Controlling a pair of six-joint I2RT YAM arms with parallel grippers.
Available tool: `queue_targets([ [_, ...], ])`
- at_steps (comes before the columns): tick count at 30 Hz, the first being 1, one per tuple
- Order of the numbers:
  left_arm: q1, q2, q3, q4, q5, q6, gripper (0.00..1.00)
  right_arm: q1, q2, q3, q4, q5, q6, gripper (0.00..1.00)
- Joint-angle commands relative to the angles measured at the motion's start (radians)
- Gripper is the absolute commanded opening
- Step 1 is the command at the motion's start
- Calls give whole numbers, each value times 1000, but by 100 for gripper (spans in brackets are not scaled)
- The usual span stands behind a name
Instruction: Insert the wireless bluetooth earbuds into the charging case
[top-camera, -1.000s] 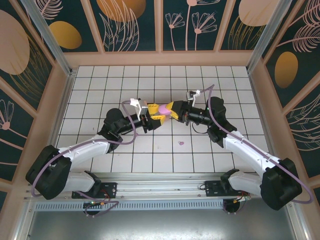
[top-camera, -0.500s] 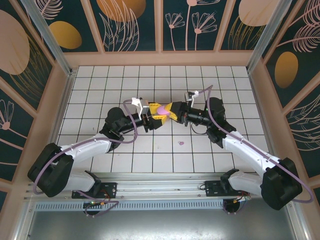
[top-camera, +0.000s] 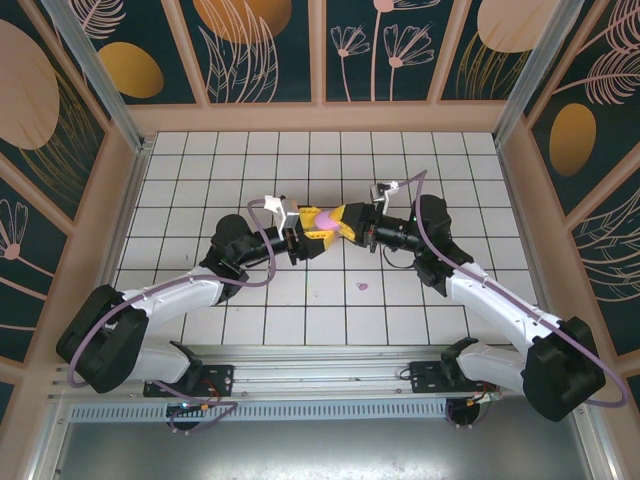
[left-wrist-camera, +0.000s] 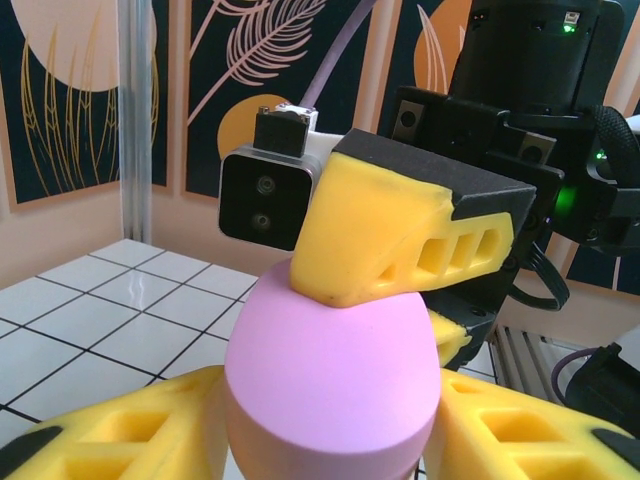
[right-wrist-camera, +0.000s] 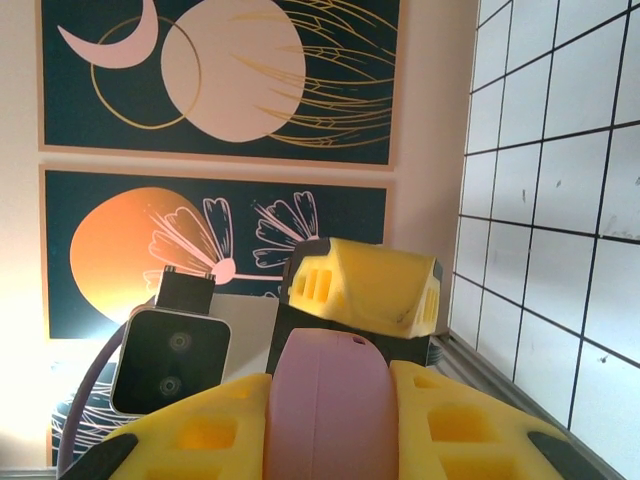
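The lilac-pink oval charging case (top-camera: 326, 217) hangs above the table's middle, held from both sides. My left gripper (top-camera: 316, 232) is shut on it, and in the left wrist view the case (left-wrist-camera: 335, 375) fills the gap between my yellow fingers (left-wrist-camera: 130, 435). My right gripper (top-camera: 340, 221) is shut on it too; the right wrist view has the case (right-wrist-camera: 325, 405) edge-on between the fingers (right-wrist-camera: 470, 430). One tiny lilac earbud (top-camera: 363, 287) lies on a tile nearer the arms. The other earbuds are out of view.
White grid tiles (top-camera: 200, 180) cover the table, with wooden walls and patterned panels (top-camera: 265, 50) all round. The metal base rail (top-camera: 320, 360) runs along the near edge. Each wrist camera sees the other arm's camera box (left-wrist-camera: 265, 200) close by.
Both grippers stay clamped on the case. The left wrist has edged slightly right since a second ago; the earbud on the tile has not moved.
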Motion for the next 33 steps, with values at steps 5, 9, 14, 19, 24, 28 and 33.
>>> queue_targets([
  [5,-3,-4,19,31,15,1,36,2,-40,12,24,2,6,9],
  [9,-3,-24,23,1,10,12,30,2,-57,26,-53,20,-59,49],
  [14,-3,-74,56,-151,9,48,29,-32,-148,93,-284,48,-255,72],
  [19,-2,-153,81,-345,-2,116,27,-28,-285,239,-683,404,-629,73],
  [24,2,-175,155,-594,49,187,25,-12,-350,222,-701,449,-872,74],
  [28,3,-191,179,-683,84,212,24,26,-314,244,-796,443,-1059,80],
  [33,4,-213,173,-730,91,223,24,98,-261,279,-890,495,-1218,83],
])
